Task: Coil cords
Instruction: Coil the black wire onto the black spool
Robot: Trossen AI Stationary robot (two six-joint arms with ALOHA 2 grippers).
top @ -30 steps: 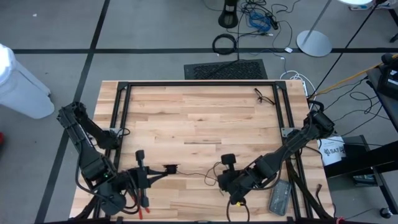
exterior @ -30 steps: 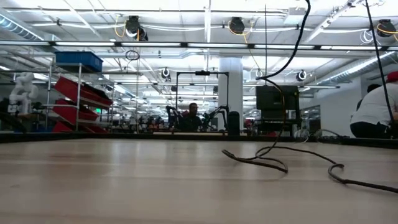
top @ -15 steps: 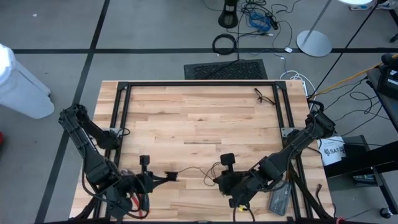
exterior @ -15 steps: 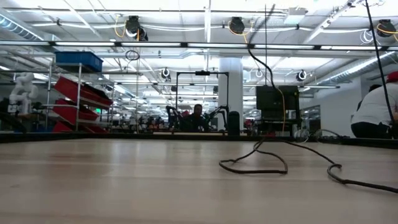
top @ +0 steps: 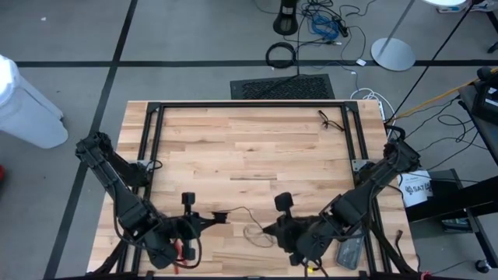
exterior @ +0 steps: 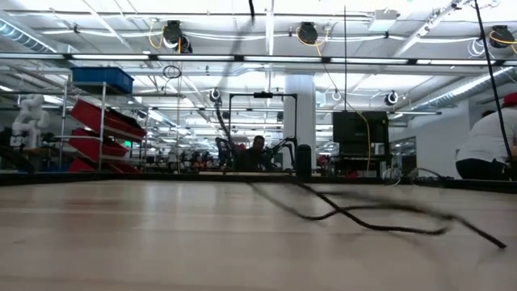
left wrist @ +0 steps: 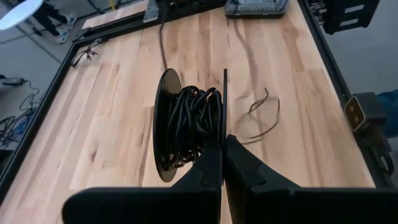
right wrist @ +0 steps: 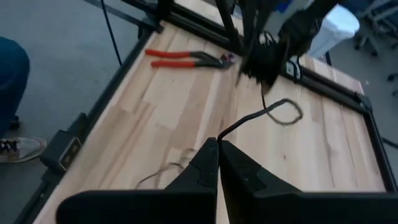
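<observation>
- Bench (top: 249,148): pale butcher-block wood in glued strips, matte, with a black metal frame (top: 249,103) around its far part.
- Left gripper (left wrist: 222,163) sits near the front-left corner, its fingers pinched tight on the thin rim of a black spool (left wrist: 186,132); the spool is a flat-flanged reel, half filled with wound cord.
- Right gripper (right wrist: 217,152) sits by the front edge, right of centre, fingers pressed together on the cord's free run, which rises from between the tips.
- Cords (top: 253,225): one very thin black strand runs along the front of the bench between the two grippers, hanging in a slack loop (left wrist: 258,118) above the wood.
- Handling, as I judge it: light, limp and springy, apt to kink or slip off the reel. It looks best gripped close to the spool, under slight tension.
- Pliers (right wrist: 186,57) with red handles lie at the front-left corner, beside the left arm.
- A small stray tangle of wire (top: 327,119) rests near the far-right corner, well apart.
</observation>
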